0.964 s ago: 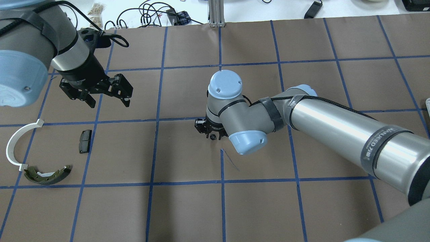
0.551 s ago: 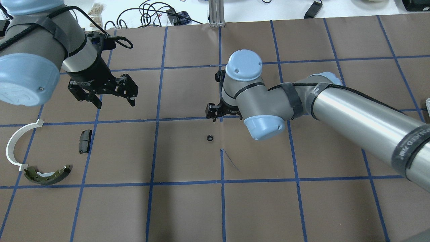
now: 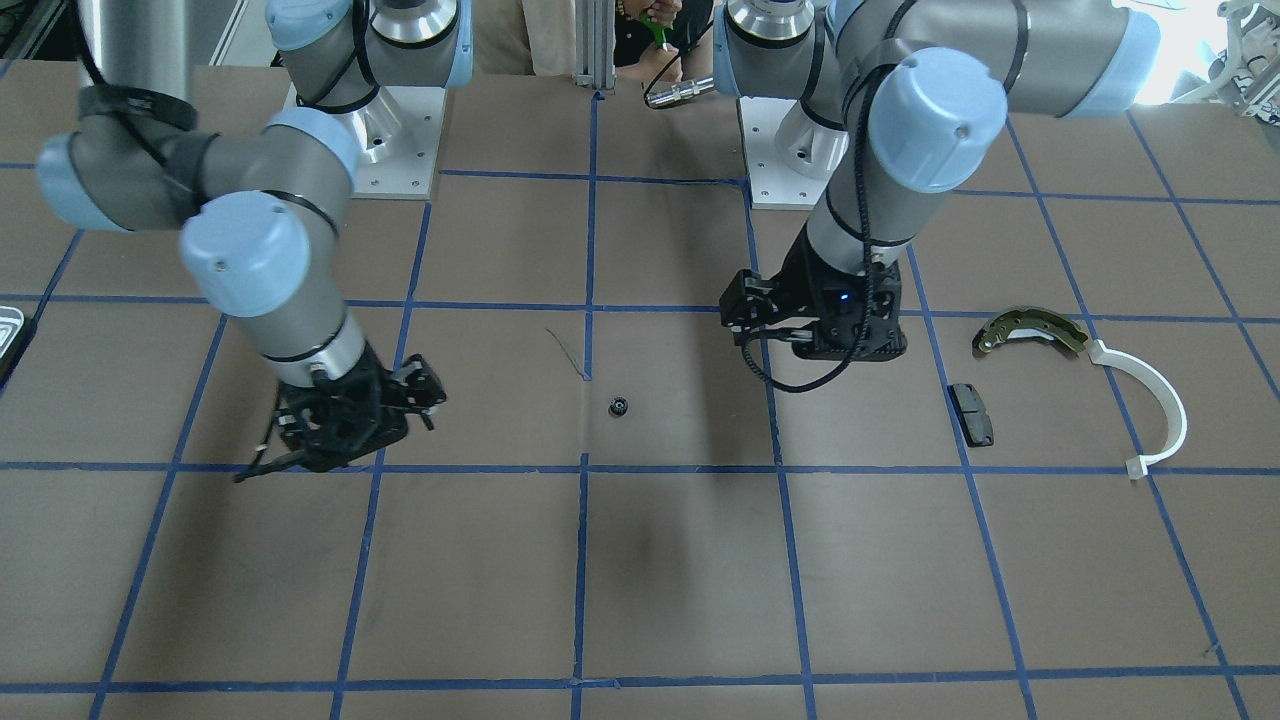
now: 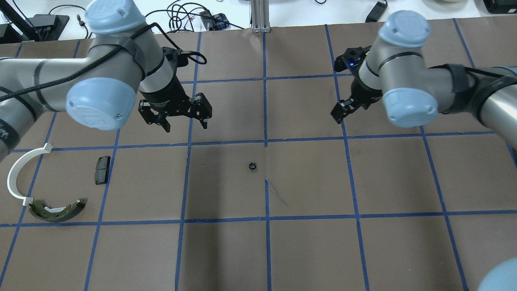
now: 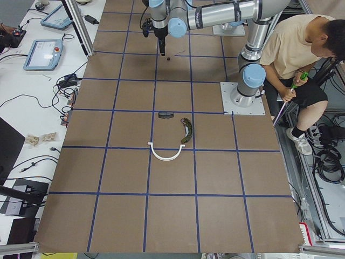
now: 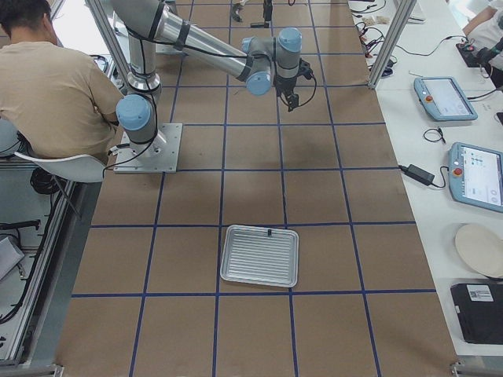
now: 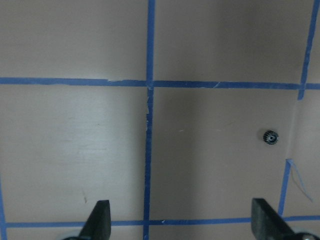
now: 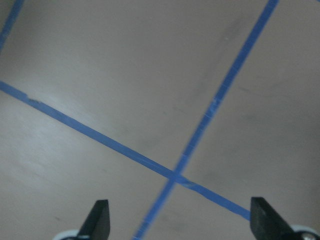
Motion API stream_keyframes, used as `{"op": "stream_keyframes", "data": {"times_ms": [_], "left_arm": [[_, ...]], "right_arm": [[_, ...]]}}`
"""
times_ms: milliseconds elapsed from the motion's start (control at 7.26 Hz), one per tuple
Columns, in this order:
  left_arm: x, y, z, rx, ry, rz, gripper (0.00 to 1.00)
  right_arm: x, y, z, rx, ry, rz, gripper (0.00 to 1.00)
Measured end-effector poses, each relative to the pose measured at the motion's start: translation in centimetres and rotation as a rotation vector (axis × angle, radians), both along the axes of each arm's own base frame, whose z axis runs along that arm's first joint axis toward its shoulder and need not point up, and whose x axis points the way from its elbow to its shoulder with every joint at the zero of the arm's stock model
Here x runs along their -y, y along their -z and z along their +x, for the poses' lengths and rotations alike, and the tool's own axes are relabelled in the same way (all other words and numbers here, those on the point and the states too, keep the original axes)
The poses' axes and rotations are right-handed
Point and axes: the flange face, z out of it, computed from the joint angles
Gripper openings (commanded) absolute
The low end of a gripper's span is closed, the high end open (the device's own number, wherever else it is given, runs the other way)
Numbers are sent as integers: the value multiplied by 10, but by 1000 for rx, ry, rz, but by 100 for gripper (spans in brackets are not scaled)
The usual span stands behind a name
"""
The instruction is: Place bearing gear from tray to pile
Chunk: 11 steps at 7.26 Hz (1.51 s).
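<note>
The bearing gear [image 4: 252, 165], a small black toothed ring, lies alone on the brown table near its middle; it also shows in the front view [image 3: 618, 405] and the left wrist view [image 7: 270, 136]. My left gripper [image 4: 186, 127] is open and empty, above the table to the gear's left and beyond it. My right gripper [image 4: 337, 115] is open and empty, off to the gear's right. The pile lies at the left: a brake shoe [image 4: 56, 210], a white arc [image 4: 16, 173] and a black pad [image 4: 102, 169]. The tray [image 6: 222, 259] shows in the right side view.
Blue tape lines grid the table. Cables and an aluminium post [image 4: 260, 16] sit past the far edge. A seated person [image 5: 294, 54] is beside the robot's bases. Tablets [image 6: 444, 98] lie on the side bench.
My right gripper let go of the gear, left it on the table, and pulled back and to the right. My left arm moved right, toward the table's middle.
</note>
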Motion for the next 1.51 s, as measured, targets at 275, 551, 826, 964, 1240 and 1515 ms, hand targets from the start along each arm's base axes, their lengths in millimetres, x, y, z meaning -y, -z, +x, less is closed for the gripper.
{"op": "stream_keyframes", "data": {"times_ms": [275, 551, 826, 964, 1240, 1515], "left_arm": [[5, 35, -45, 4, 43, -9, 100], [5, 72, -79, 18, 90, -1, 100], [2, 111, -98, 38, 115, -3, 98], [-2, 134, -100, 35, 119, -11, 93], [-13, 165, -101, 25, 124, -25, 92], [-23, 176, -114, 27, 148, -22, 76]], "right_arm": [[-5, -15, -128, -71, -212, 4, 100], [-30, -15, -250, -106, -367, 17, 100], [-63, -10, -346, -119, -510, -6, 100], [-72, 3, -382, -133, -602, -23, 100], [-85, 51, -438, -140, -761, -36, 99], [-92, 76, -460, -120, -862, -66, 95]]}}
